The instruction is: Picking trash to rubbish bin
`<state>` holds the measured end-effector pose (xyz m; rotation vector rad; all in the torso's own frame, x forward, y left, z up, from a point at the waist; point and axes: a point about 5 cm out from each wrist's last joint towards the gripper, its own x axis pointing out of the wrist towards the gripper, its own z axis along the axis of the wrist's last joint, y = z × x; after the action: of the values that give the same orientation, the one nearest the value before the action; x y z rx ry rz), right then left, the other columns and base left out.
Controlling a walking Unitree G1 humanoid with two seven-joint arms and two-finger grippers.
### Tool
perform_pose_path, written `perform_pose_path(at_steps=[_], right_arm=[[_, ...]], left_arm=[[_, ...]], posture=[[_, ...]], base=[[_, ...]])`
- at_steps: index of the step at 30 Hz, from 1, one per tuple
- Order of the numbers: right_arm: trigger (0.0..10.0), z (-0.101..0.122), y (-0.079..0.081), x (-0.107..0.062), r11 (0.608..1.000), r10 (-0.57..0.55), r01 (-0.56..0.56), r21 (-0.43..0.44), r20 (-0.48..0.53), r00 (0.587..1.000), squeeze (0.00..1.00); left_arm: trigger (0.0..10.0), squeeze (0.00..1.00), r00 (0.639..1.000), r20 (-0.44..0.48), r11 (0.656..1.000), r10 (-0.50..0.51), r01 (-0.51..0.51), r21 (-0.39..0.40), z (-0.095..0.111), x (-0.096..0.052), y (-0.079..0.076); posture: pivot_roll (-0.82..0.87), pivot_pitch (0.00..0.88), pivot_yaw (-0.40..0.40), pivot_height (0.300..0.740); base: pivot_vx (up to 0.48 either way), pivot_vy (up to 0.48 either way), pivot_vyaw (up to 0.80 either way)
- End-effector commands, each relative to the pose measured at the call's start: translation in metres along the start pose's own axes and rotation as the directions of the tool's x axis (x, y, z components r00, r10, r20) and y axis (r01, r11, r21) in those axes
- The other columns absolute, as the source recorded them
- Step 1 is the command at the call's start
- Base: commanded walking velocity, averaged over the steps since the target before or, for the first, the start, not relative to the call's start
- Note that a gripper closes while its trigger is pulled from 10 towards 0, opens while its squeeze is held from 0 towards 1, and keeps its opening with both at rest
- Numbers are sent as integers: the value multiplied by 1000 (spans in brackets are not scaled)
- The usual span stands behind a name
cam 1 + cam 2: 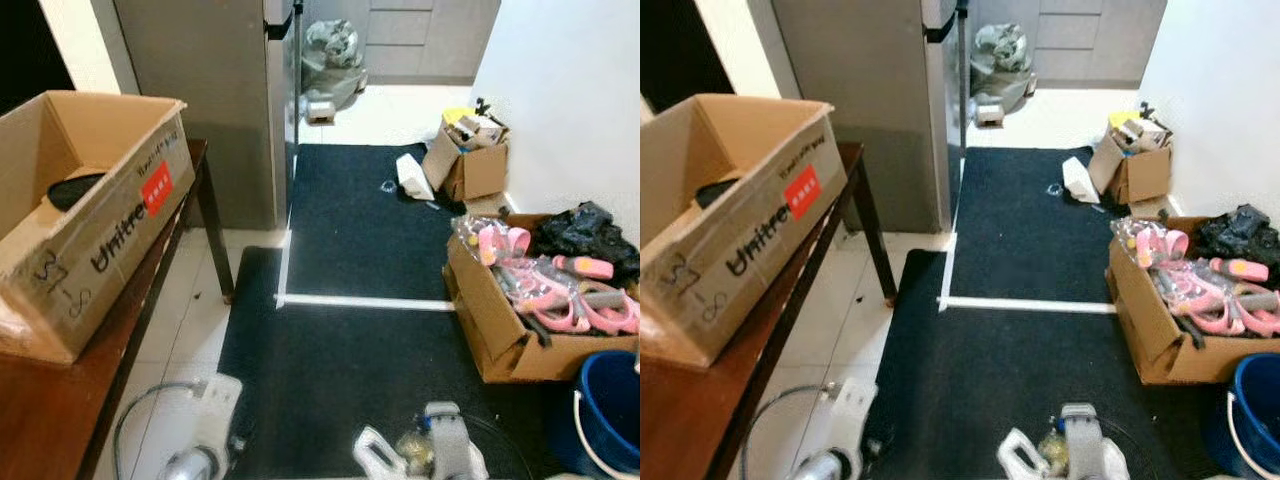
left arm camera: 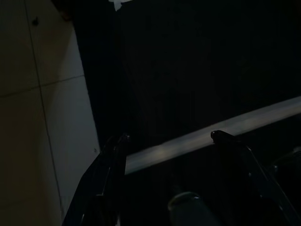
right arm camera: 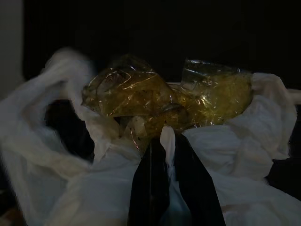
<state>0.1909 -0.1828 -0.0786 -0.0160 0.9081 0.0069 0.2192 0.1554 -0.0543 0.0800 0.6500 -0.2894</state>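
My right gripper is shut on a white plastic bag, pinching a fold of it between the black fingers. Crumpled clear yellowish wrapping sits in the bag's mouth. In the eye views the bag hangs low at the bottom centre beside my right arm, over the black mat. A blue bucket stands at the bottom right, a short way right of the bag. My left gripper is open with nothing in it, above the mat and a white tape line.
A Unitree cardboard box sits on a wooden table at the left. A cardboard box of pink items and a black bag line the right wall, with a smaller box farther on. A grey cabinet stands ahead.
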Motion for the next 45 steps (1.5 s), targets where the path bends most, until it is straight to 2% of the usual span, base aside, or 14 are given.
perform_pose_path(at_steps=[1, 7, 18, 33, 45], right_arm=[[10000, -3, -9, -1, 1000, -24, 24, 1, -14, 1000, 0], [10000, -3, -9, -1, 1000, -24, 24, 4, -15, 1000, 0], [10000, -5, -11, -2, 1000, -25, 25, 5, -22, 999, 0], [10000, -7, -8, -2, 1000, -14, 14, -4, -24, 1000, 0], [10000, -11, -9, -3, 1000, -10, 10, -12, -30, 999, 0]], left_arm=[[10000, 0, 1000, -19, 1000, -5, 5, 3, -5, -2, -1], [10000, 0, 1000, -19, 1000, -6, 6, 2, -5, -2, -1], [10000, 0, 1000, -18, 1000, -6, 6, -1, -6, -2, -2], [10000, 0, 1000, -22, 1000, -4, 4, 0, -9, -4, -2], [10000, 0, 1000, -19, 1000, 6, -6, 1, -13, -6, -2]], posture=[[-59, 86, 36, 740], [-60, 86, 35, 740], [-58, 96, 33, 740], [-59, 106, 32, 740], [-60, 106, 33, 740]], base=[[368, 0, 0], [368, 0, 0], [355, 0, -649], [304, 0, 0], [0, 0, 0]])
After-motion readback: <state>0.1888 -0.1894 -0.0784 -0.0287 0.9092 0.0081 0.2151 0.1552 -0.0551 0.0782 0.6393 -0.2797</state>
